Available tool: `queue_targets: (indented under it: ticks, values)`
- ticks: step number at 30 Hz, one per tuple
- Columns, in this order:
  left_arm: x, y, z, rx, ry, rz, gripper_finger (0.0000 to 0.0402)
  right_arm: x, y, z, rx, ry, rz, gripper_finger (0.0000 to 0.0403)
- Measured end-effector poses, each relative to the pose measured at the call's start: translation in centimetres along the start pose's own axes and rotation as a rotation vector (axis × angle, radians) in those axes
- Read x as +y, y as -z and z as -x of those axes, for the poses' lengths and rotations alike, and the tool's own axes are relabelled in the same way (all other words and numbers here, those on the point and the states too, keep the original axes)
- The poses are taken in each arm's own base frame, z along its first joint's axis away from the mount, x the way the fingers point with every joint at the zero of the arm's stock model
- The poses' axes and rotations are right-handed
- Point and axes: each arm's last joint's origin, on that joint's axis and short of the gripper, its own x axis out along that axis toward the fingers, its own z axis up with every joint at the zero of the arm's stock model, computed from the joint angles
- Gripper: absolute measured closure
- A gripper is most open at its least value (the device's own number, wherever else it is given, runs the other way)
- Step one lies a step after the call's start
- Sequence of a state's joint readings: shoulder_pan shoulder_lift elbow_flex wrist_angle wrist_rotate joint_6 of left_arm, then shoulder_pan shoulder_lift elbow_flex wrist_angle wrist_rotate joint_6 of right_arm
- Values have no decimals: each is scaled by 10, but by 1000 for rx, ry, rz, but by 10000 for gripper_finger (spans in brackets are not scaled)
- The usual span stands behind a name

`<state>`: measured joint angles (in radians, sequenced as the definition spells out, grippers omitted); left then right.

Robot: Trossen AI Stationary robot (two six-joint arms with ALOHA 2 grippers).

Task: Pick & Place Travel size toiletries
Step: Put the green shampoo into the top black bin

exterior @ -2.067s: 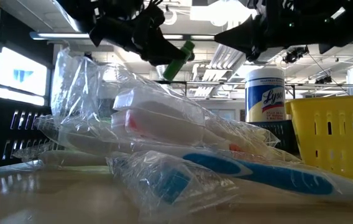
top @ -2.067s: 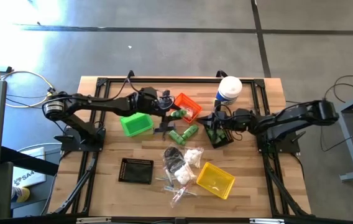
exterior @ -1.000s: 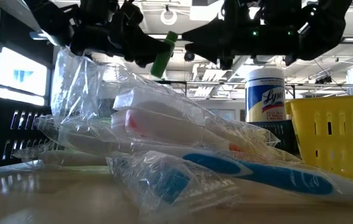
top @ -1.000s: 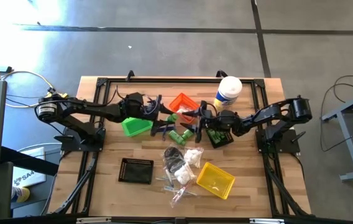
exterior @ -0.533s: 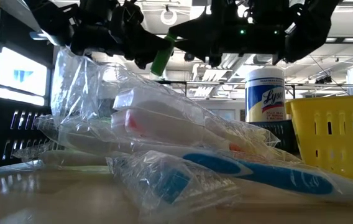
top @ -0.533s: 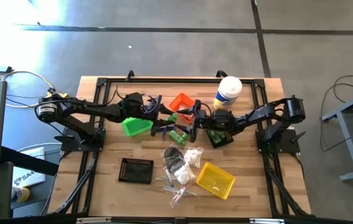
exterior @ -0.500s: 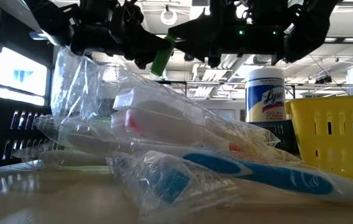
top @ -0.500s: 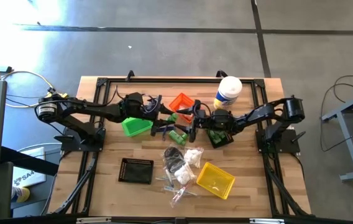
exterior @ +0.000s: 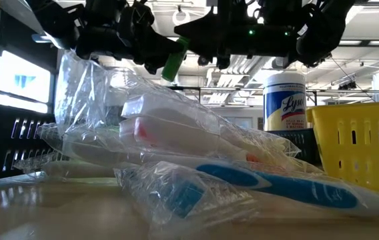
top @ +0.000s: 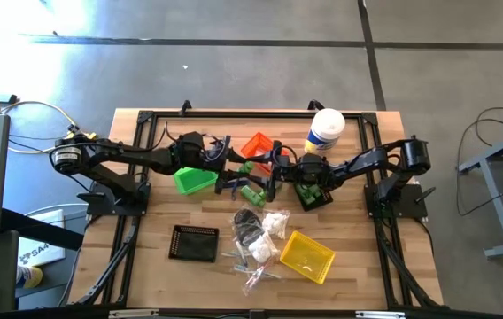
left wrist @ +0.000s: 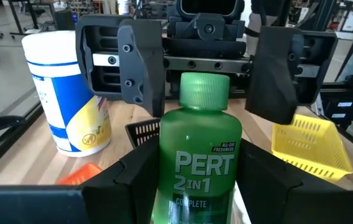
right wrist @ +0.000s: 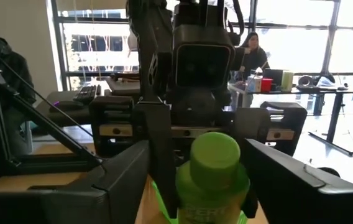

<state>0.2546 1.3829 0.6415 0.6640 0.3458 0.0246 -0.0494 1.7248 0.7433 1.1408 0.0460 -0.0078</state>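
- The right arm had kept stretching across the table over the last two seconds, bringing the right gripper (top: 275, 174) face to face with the left gripper (top: 234, 175), which had pulled back from beside the shallow orange plastic bin (top: 263, 148) and then held its place
- That closing-in read as a handover between the arms, judged to be at the point just before the second grip
- The small green plastic shampoo bottle with a green screw cap (left wrist: 196, 167) was clamped between the left gripper's dark fingers (left wrist: 133, 186), raised off the table
- The right gripper's fingers (right wrist: 122, 180) stood spread wide on either side of the bottle's cap (right wrist: 214, 152), not yet pressing on it; the cap sat between them in the right wrist view
- The bottle's long axis ran out from the left gripper toward the right one, cap leading, base buried between the left fingers; in the low view it leaned, cap end higher (exterior: 173, 61)
- The move ahead probably called for the right fingers to close on the neck before the left ones let go, otherwise the bottle could drop
- Below and just beside the two grippers lay other green mini bottles (top: 251, 192); farther off toward the table's near edge sat the white crinkly packets (top: 274, 223) and the clear-wrapped toothbrushes (exterior: 256, 180)
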Motion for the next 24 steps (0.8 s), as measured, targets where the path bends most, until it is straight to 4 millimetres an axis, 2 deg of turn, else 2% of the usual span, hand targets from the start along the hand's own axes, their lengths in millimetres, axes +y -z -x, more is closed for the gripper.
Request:
queue_targets:
  ticks: [7, 24]
  values:
    - [0, 0, 0, 0, 3, 0, 222, 0, 0, 0, -1, 4, -2, 213]
    - [0, 0, 0, 2, 0, 4, 222, 0, 0, 0, 0, 7, 5, 314]
